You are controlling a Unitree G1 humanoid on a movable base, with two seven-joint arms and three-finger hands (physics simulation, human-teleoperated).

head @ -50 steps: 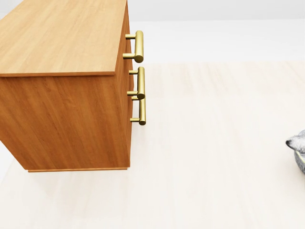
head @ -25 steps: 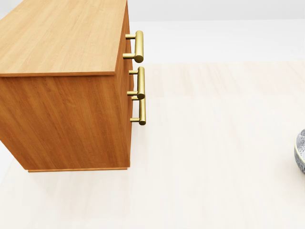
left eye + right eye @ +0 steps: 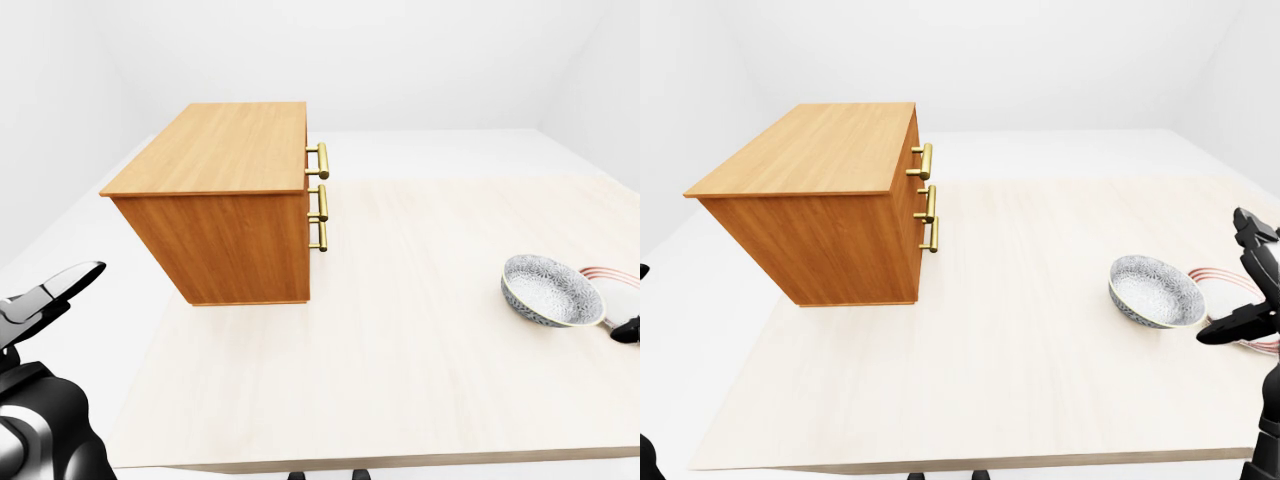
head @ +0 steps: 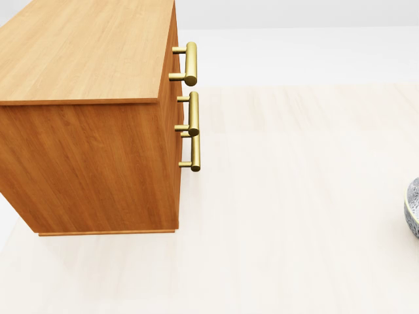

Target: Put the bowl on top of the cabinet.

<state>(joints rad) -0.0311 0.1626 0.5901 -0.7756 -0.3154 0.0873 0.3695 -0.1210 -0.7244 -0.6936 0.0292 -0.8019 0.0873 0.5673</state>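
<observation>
Frankly, barely started: bowl [image 3: 1157, 291] rests beside the plate [image 3: 604, 274] at the table's [image 3: 1020, 360] four o'clock, my right hand [image 3: 1260, 290] spread beside it, not gripping; cabinet [image 3: 820, 150] waits at ten o'clock, well apart.

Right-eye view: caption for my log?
Bowl beside a striped plate, right hand open near it, cabinet at left.

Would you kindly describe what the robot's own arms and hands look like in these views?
Both are glossy black. The left hand shows a tapered, pointed finger with pale grey highlights, and the left arm is a rounded, bulbous shell with silvery reflections. The right hand has blocky, angular black fingers. No cables, markings or sleeves are visible.
</observation>
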